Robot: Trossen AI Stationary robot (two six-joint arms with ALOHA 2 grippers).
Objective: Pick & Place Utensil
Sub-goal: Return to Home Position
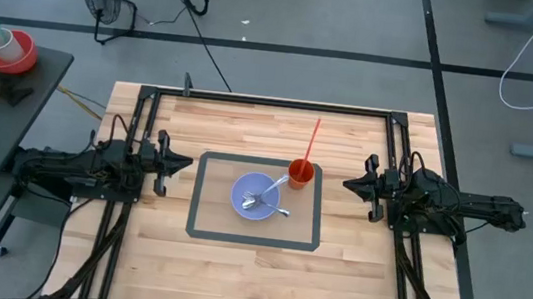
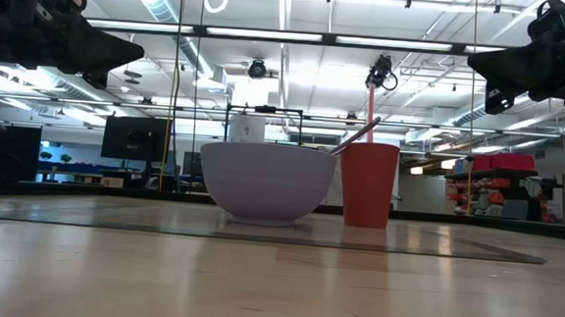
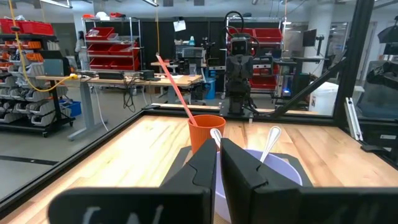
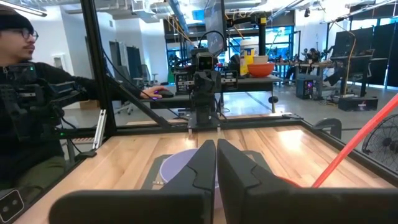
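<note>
A pale lavender bowl (image 1: 256, 196) stands on a grey-framed mat (image 1: 202, 203) at the table's middle, with a silver fork and spoon (image 1: 262, 204) lying in it, their handles leaning on its rim. An orange cup (image 1: 301, 172) stands at the bowl's far right and holds a red straw (image 1: 311, 139). My left gripper (image 1: 187, 164) hangs shut at the table's left, above the wood, pointing level toward the mat. My right gripper (image 1: 346, 185) hangs shut at the table's right, facing it. In the left wrist view the cup (image 3: 206, 129) and two utensil handles (image 3: 270, 142) show beyond the shut fingers.
Black frame rails (image 1: 272, 101) run round the table's edges. Bare wood lies between each gripper and the mat and along the near edge (image 1: 252, 279). A side desk with a red bowl stands off the table's left, and a person sits there (image 4: 31, 106).
</note>
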